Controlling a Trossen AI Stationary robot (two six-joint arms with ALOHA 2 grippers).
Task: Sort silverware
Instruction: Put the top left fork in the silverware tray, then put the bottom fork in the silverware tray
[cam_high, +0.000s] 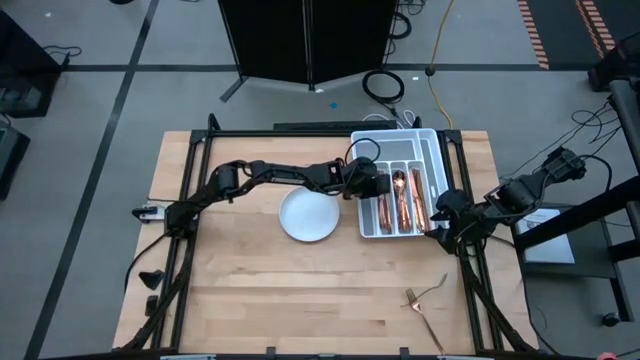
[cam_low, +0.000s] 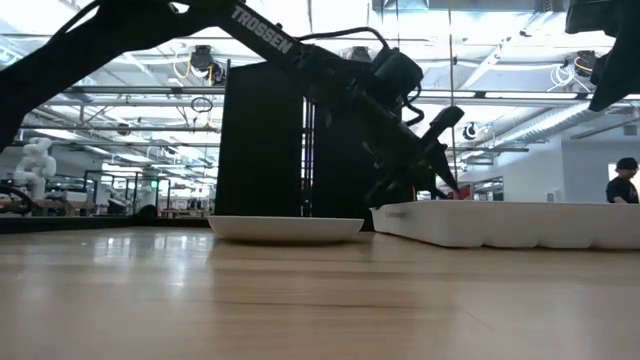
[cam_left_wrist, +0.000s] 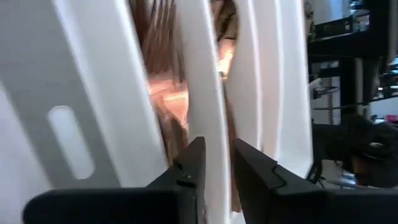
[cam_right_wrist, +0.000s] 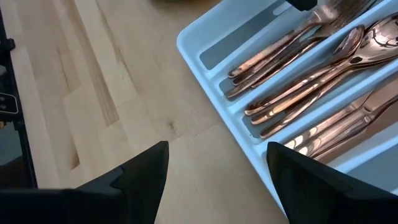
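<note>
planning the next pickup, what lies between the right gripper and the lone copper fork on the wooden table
A thin, curved utensil: in the high view it and bare wooden table separate the right gripper, beside the white divided tray, from the lone copper fork.

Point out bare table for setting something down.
Free: the wood left of the plate, and the front strip between plate and fork. Crowded: the tray, with the left tool over it and right tool beside.

The only lettering I can make out is the white word "TROSSEN" printed along the upper link of the dark left arm (cam_low: 262, 30), seen from table height. Nothing else on the table carries legible writing.
</note>
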